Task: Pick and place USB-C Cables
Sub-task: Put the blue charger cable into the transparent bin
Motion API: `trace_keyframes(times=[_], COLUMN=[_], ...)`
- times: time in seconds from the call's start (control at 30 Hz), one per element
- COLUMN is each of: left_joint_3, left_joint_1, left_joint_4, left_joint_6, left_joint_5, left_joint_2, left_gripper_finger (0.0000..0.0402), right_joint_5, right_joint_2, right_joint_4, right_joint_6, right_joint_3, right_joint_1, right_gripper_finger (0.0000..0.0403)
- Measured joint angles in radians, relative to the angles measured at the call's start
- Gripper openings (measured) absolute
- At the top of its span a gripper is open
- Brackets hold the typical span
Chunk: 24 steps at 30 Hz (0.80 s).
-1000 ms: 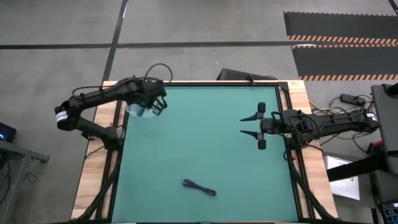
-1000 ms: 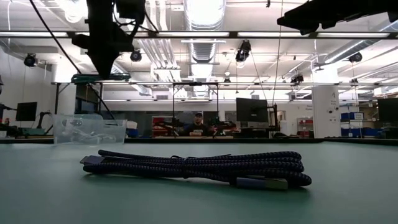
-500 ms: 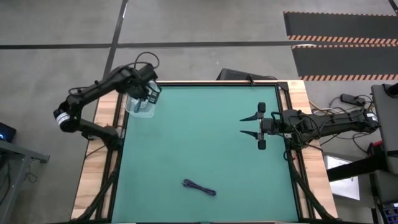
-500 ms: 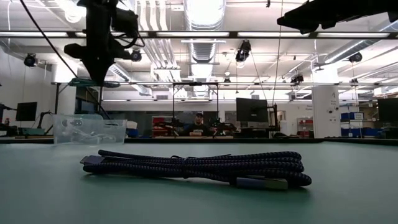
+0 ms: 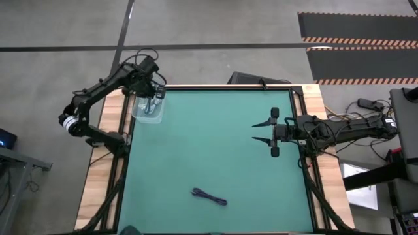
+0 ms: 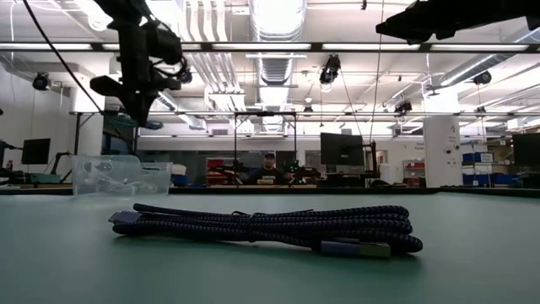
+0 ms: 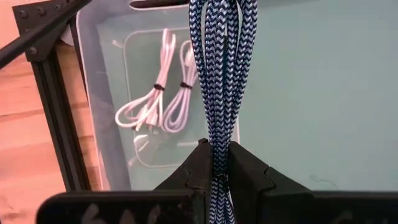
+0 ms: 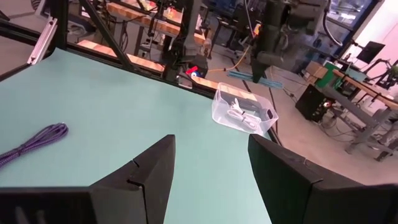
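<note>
My left gripper hangs over a clear plastic bin at the table's far left corner, shut on a blue-and-white braided cable bundle. Two white cable bundles lie on the bin's floor. A dark purple cable bundle lies flat on the green mat near the near edge, large in the low view. My right gripper hovers open over the table's right side, touching nothing. My left gripper pinches the blue-and-white cable bundle between its two fingers, coming from above. All of the bundle's strands pass together through the gap. The bundle is lifted clear and reaches out past the fingers above the bin.
The bin stands on the mat by the black frame rail. Wide bare mat lies between the bin, the purple cable and my right gripper. A person sits in the room beyond.
My left gripper, still shut on the blue-and-white cable, has moved toward the table's far left corner, from beside the bin's right edge to above the bin, turning as it went. The cable has travelled with it. My right arm and the purple cable have kept still.
</note>
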Motion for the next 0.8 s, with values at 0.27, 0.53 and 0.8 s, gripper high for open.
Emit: trace_keyframes(times=[0.27,0.53,0.8], left_joint_3=[0.006,0.006,0.006], left_joint_1=[0.04,0.048,0.055], left_joint_4=[0.031,0.047,0.049], left_joint_6=[0.022,0.047,0.046], left_joint_5=[0.0,0.0,0.001], left_joint_2=[0.119,0.211,0.252], left_gripper_finger=[0.002,0.002,0.002], right_joint_5=[0.0,0.0,0.0], right_joint_2=[0.0,0.0,0.0], right_joint_4=[0.0,0.0,-0.001], right_joint_6=[-0.005,-0.016,-0.019], right_joint_3=[0.0,0.0,0.0], right_joint_1=[0.0,0.0,0.0], right_gripper_finger=[0.0196,0.0196,0.0196])
